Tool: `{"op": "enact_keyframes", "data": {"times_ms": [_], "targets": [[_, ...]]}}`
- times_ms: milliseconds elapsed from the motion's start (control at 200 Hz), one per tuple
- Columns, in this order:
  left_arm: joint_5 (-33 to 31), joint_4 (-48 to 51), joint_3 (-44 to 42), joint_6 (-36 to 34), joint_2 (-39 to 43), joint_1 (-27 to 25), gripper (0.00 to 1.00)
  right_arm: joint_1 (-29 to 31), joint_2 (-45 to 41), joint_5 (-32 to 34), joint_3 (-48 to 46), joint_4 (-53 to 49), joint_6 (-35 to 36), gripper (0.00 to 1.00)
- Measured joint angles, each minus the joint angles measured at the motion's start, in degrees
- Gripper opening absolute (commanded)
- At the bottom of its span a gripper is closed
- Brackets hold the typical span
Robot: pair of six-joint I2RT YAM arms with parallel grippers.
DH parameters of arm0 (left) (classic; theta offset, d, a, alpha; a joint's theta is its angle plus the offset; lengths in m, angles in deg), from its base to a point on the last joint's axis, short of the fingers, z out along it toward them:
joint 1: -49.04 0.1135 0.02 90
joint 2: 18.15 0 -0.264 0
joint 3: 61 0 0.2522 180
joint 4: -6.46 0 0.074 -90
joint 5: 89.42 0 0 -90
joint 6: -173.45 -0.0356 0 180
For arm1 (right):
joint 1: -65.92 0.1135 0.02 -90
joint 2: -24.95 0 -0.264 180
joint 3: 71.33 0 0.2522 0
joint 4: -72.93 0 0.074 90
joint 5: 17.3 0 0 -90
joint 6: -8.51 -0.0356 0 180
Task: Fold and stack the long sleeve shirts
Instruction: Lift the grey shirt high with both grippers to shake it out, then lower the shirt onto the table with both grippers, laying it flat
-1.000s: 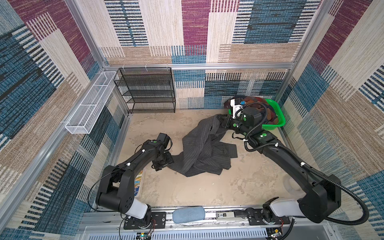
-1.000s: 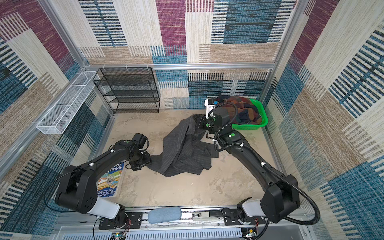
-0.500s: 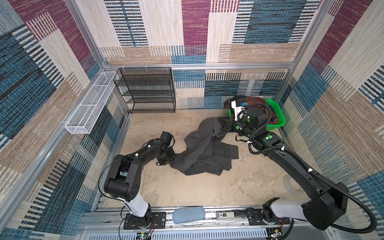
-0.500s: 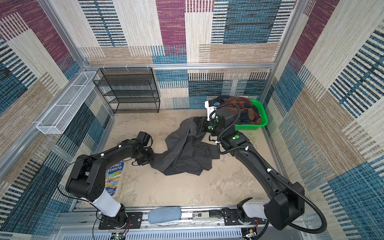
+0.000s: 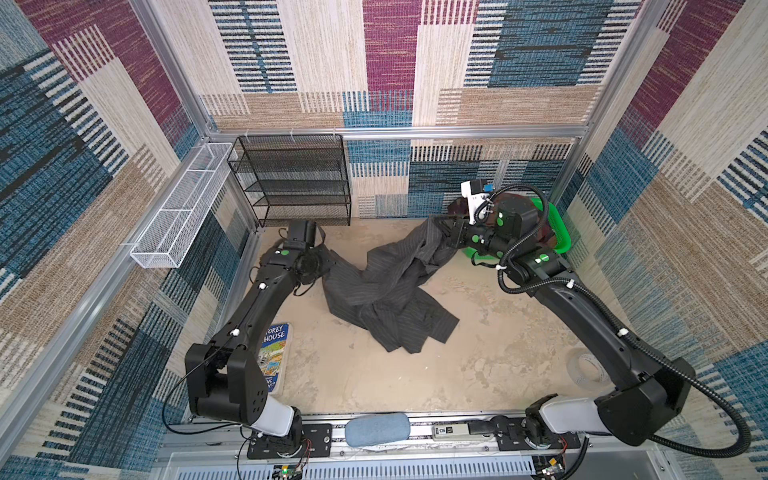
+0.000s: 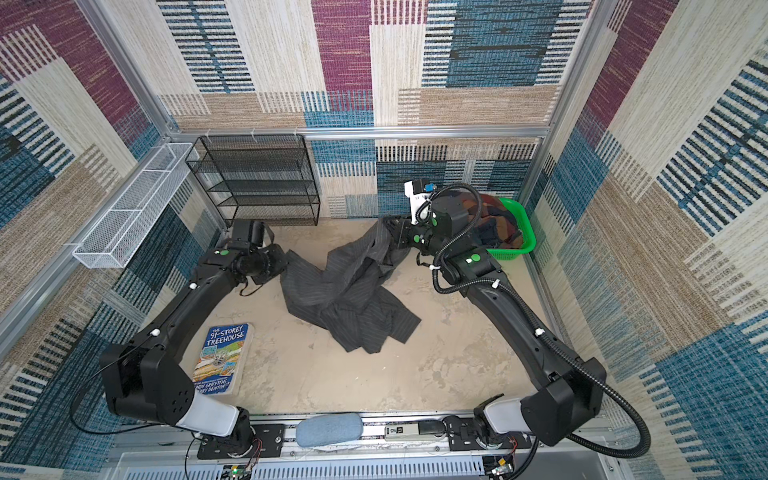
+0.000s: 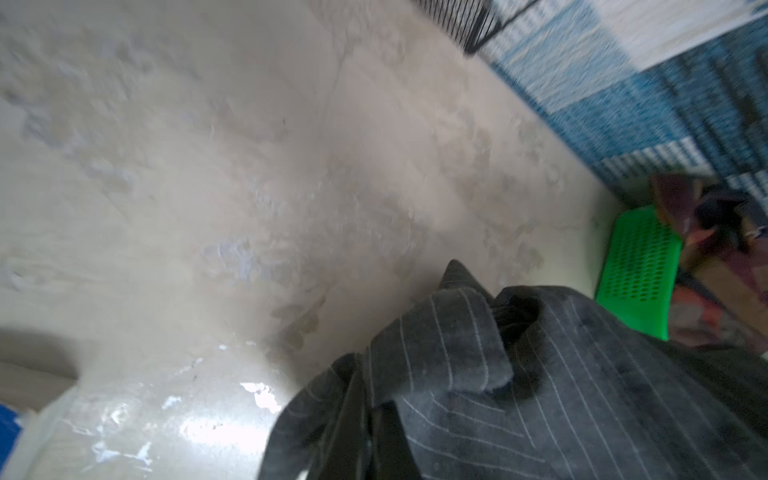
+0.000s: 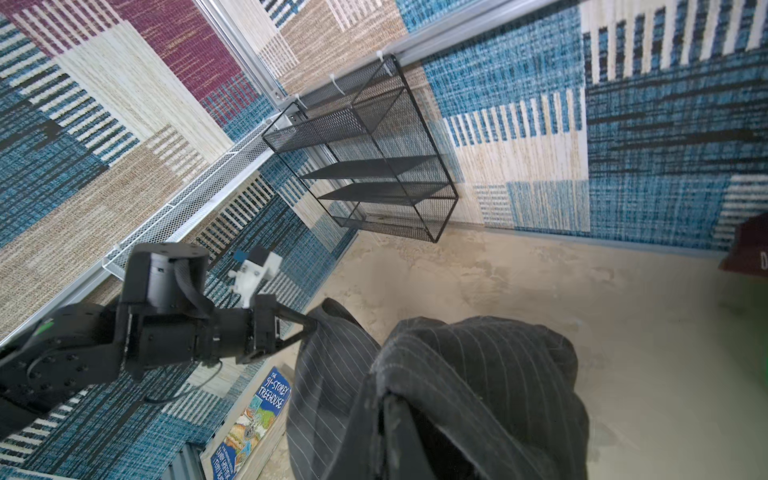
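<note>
We found the charcoal pinstripe shirt (image 5: 386,291) a soft, rumpled heap on the mottled beige tabletop (image 5: 478,353), drawn up at two ends. The left gripper (image 5: 327,261) was pinched tight on one edge, and the right gripper (image 5: 444,227) was clamped on a raised bunch beside the green basket (image 6: 524,232). The plaid shirt (image 6: 496,226) lay mounded in that plastic basket. The right wrist view showed the left fingers (image 8: 295,314) meeting on cloth — the left wrist view gave the basket's grid of holes close up.
</note>
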Motion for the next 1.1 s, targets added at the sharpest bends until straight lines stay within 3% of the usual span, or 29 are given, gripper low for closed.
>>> {"op": "enact_keyframes", "data": {"times_ms": [371,621,681,1102], "targets": [[3.0,11.4,30.4,-6.7,-6.2,9.1,0.00,-5.4,13.0,-7.8,23.5,-0.3,1.2,0.00],[7.8,18.6,52.8,-7.2,-15.9,12.9,0.00,-7.6,36.5,-16.9,62.0,-9.1,2.1,0.00],[9.2,19.8,57.3,-7.2,-17.7,14.3,0.00,-7.6,40.4,-19.3,67.6,-10.8,2.0,0.00],[20.9,23.2,69.7,-3.0,-20.1,22.9,0.00,-7.2,41.2,-28.6,62.6,-10.3,0.2,0.00]]}}
